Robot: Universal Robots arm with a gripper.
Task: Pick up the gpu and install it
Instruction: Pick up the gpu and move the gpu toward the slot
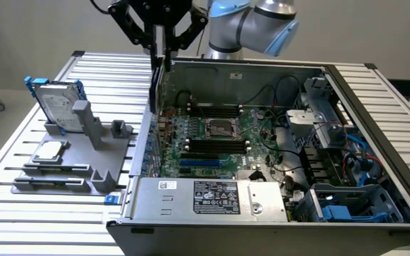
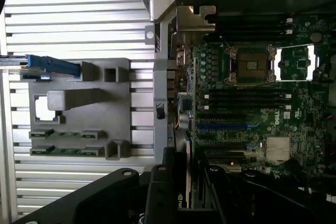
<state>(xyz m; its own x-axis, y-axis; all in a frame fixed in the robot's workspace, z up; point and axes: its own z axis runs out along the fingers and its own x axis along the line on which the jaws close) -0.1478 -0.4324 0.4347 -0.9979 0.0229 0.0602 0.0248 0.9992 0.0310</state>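
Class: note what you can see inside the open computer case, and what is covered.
Inside the computer case: a green motherboard, its processor socket, black memory slots, and a power supply, which covers whatever lies beneath it.

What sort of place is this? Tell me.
Probably a robotics lab bench for computer assembly: an open metal desktop computer case with bare green motherboard on a slatted aluminium table, beside a grey plastic parts fixture.

The motherboard (image 2: pixel 252 129) carries a white Dell logo (image 2: pixel 276 119). The power supply's (image 1: pixel 155 205) black label (image 1: pixel 217 197) and white sticker (image 1: pixel 168 184) bear print too fine to read.
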